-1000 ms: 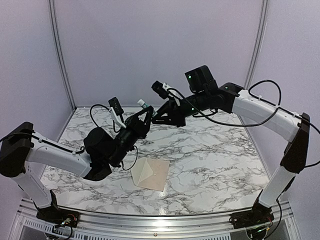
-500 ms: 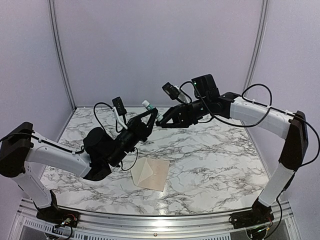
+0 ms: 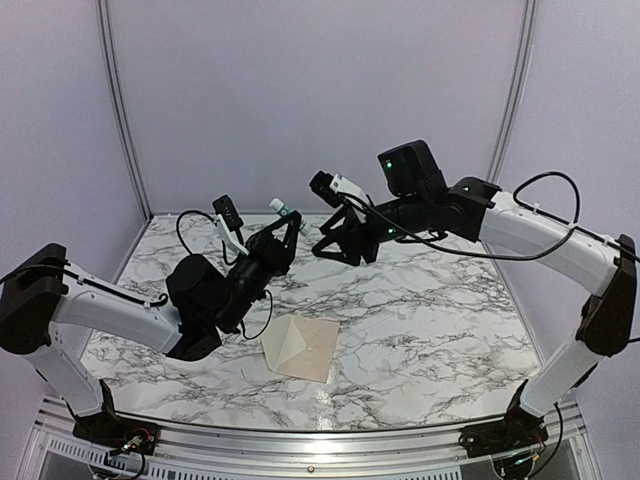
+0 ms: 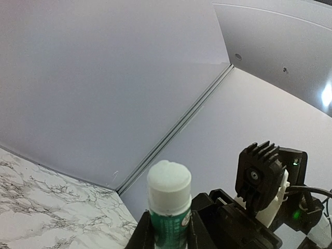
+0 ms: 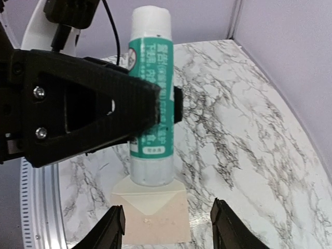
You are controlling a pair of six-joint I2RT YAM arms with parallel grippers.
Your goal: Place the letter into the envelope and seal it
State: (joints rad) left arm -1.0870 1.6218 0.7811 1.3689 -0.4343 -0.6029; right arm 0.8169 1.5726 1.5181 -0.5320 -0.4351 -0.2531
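Above the far middle of the desk [image 3: 430,310], the left gripper [image 3: 284,232] has its jaws clamped on a glue stick [image 4: 168,207], white cap uppermost. The right gripper [image 5: 167,228] hangs just beside it, jaws parted and nothing between them. On the near middle of the desk the envelope [image 3: 300,348] lies flat, its long axis running roughly front to back and its cream triangular flap at the left side.

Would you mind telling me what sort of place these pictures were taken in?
Most likely a robotics lab test cell: a left arm and a right arm bolted to a metal rail, a marble-patterned tabletop, and plain lilac wall panels closing it in.
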